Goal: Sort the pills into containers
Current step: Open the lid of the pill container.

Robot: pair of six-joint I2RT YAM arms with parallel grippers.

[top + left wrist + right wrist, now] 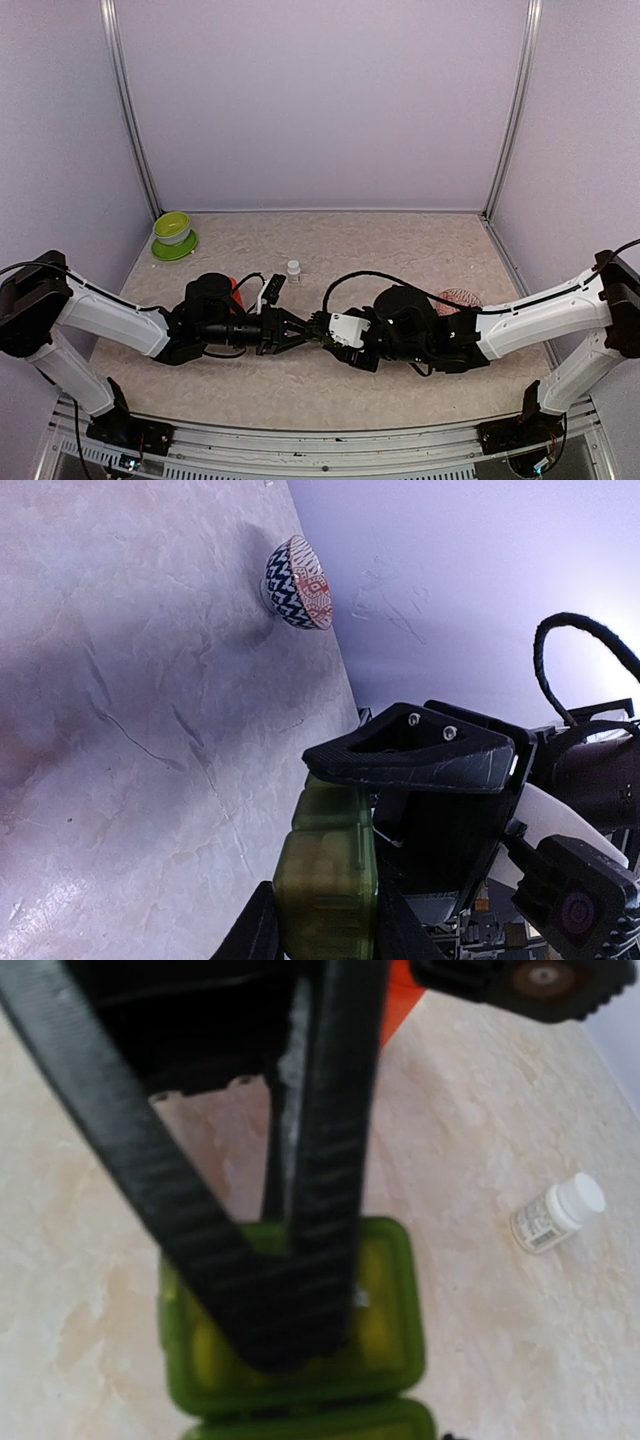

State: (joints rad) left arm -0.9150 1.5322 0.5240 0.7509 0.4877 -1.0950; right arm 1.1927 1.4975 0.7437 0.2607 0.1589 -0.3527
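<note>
- Containers (pixel 325 880): a translucent green row, raised off the desk (pixel 400 250) at mid-desk, between the two arms.
- Left fingers (pixel 247 935): clamped on the row's two side walls, one either side, and carrying it.
- Right fingers (pixel 335 1160): tips come together over one compartment. Cannot tell whether they pinch anything or only hover.
- No loose pills visible. A white-capped pill bottle (pixel 558 1210) stands on the desk, well apart.
- Handling, by judgement: light, stiff, thin-walled plastic with smooth sides, so likely to slip or twist under a push from above.
- Best hold: across the outer walls, low and centred, leaving the compartment tops free.
</note>
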